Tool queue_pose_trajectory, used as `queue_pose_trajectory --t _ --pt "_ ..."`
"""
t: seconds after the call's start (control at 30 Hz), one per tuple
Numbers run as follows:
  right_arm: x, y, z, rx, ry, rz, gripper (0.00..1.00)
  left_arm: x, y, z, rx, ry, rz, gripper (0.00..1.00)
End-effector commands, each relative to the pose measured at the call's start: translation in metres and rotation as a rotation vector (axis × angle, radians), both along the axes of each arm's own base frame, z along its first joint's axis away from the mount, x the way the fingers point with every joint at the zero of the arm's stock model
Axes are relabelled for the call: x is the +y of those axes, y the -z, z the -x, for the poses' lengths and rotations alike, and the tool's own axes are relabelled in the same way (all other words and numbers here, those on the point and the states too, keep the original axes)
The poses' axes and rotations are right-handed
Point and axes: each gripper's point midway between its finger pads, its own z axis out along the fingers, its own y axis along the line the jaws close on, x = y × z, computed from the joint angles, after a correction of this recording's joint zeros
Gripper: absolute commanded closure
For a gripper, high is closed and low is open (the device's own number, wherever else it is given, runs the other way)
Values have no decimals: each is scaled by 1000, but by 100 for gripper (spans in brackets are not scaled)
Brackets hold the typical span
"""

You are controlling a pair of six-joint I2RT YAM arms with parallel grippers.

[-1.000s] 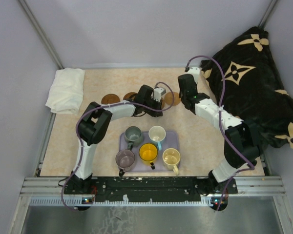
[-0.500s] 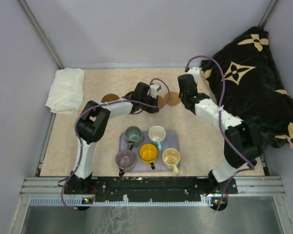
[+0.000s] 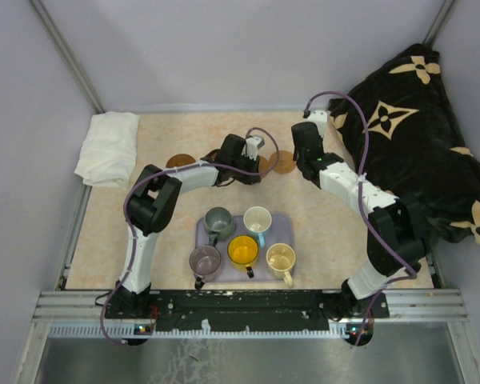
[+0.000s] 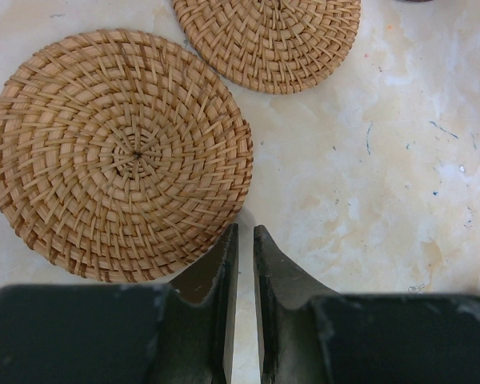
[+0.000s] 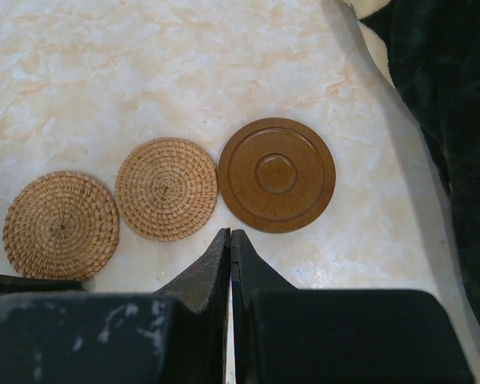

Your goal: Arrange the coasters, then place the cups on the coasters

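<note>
Two arms out over the far half of the table.

On the left: folds hard at the elbow, lays the forearm rightward along the coaster row, and aims the left gripper down at bare tabletop. Jaws nearly together with only a thin slit between them, gripping nothing. Tip sits just beside the rim of the near woven coaster, with the far woven coaster just beside that one.

On the right: bends in from the blanket side and hangs the right gripper above the table, jaws pressed together and empty. Looks onto a line of three: two woven, then the smooth brown coaster nearest the blanket.

Five cups sitting in the lavender tray near the bases, well apart from any coaster: grey-green cup, white cup, purple cup, orange cup, cream cup.
</note>
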Motion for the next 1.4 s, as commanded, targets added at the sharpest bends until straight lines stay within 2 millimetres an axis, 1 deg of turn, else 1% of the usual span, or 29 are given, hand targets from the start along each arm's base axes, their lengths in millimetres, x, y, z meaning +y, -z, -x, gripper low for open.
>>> queue_pose_trajectory --t 0.0,0.63,1.13,1.37 --pt "-4 -14 -8 -59 26 -19 100 16 29 3 56 -31 -68 80" --pt "-3 -8 -8 -44 24 -12 100 30 32 -5 51 -70 -89 81" --pt "-4 -3 -6 -32 24 -7 100 40 32 -5 52 -95 -103 81" --pt "-4 -6 -6 -36 24 -10 100 41 29 -4 53 -91 -98 81"
